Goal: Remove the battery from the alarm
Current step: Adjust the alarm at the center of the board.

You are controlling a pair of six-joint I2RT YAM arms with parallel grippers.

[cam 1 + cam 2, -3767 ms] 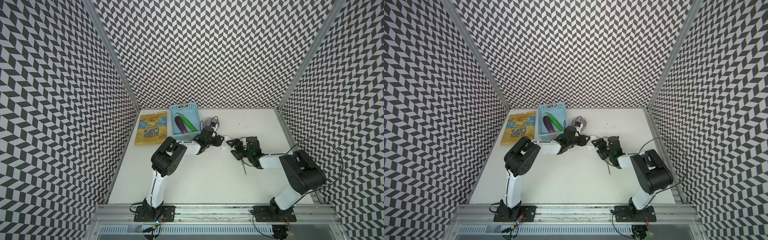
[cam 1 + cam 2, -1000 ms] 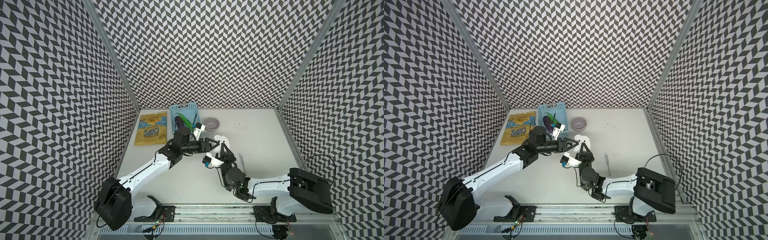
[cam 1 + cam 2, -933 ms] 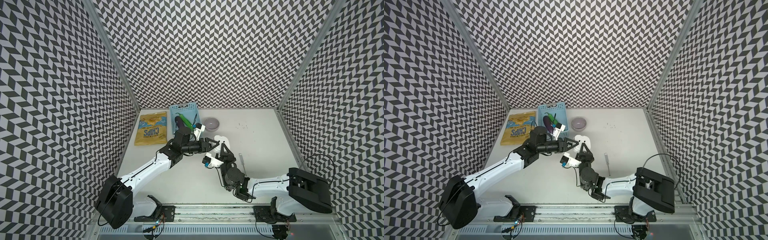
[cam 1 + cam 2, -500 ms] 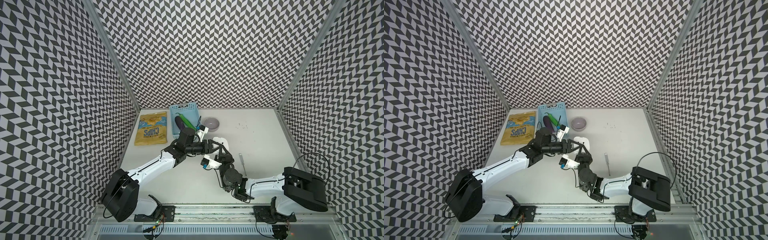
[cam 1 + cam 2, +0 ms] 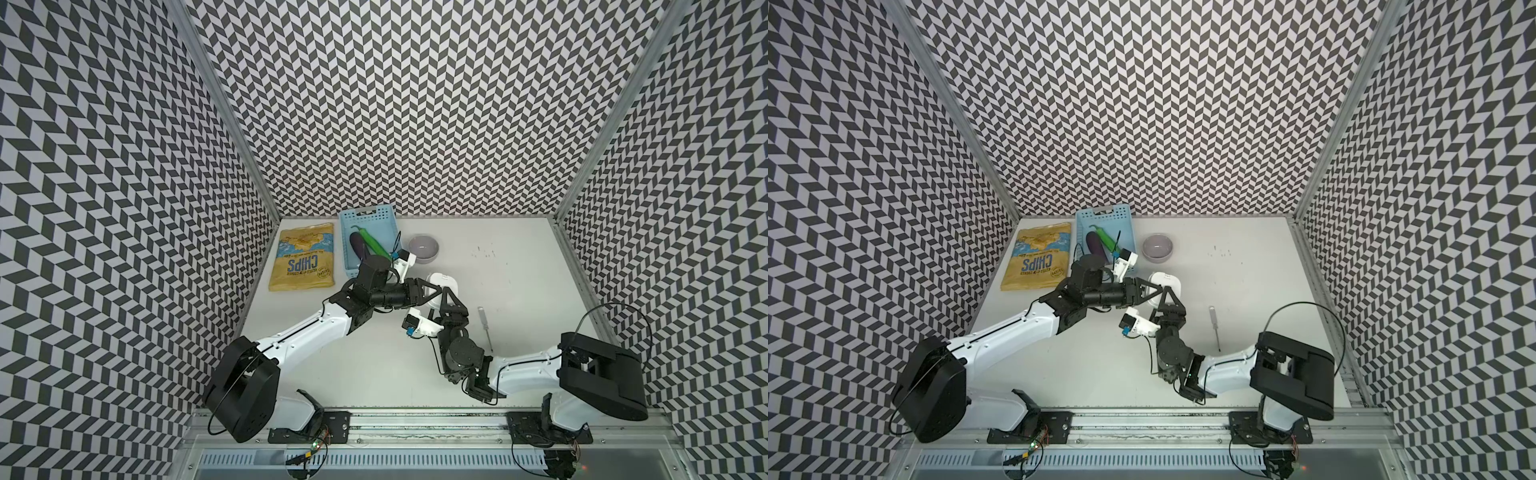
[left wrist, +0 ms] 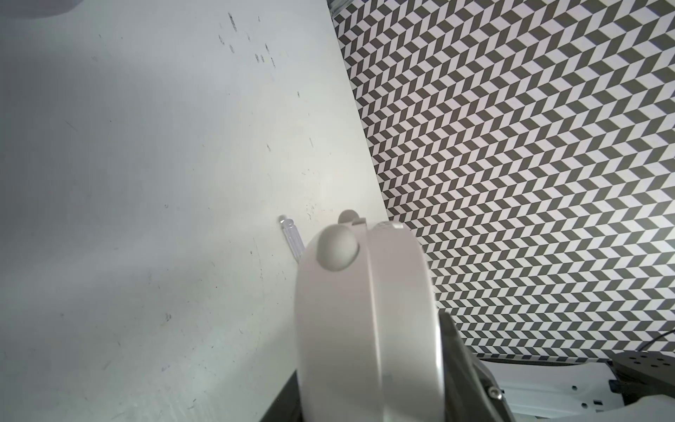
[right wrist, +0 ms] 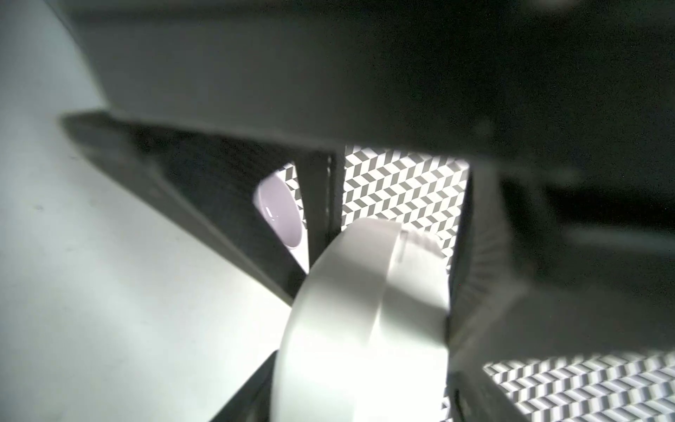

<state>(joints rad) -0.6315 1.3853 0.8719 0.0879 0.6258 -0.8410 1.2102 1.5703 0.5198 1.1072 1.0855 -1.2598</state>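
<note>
Your left gripper (image 5: 434, 292) reaches in from 8 o'clock and is clamped on the alarm (image 5: 445, 279), which sits just past the centre of the table (image 5: 519, 266), toward 1 o'clock. In the left wrist view the alarm shows edge-on, with a dark finger (image 6: 462, 360) pressed against one face. Your right gripper (image 5: 444, 296) comes in from 5 o'clock and straddles the same alarm. You cannot tell from any view whether its fingers grip the casing or stand off it, because the right wrist view is blurred and crowded with dark parts. The battery cannot be made out in any view. At 11 o'clock, against the far edge, the blue basket (image 5: 347, 232) holds two things lying lengthwise and touching: a purple aubergine (image 5: 356, 248) and a long green vegetable (image 5: 374, 243). Your left wrist covers the basket's near end. Just beside the basket, at 12 o'clock, the bowl (image 5: 423, 248) stands upright and shows its plain lilac inside. At 10 o'clock the yellow bag (image 5: 302, 257) lies flat, just beside the basket. The screwdriver (image 5: 485, 328) lies on the table at 4 o'clock of the alarm, apart from both grippers.
</note>
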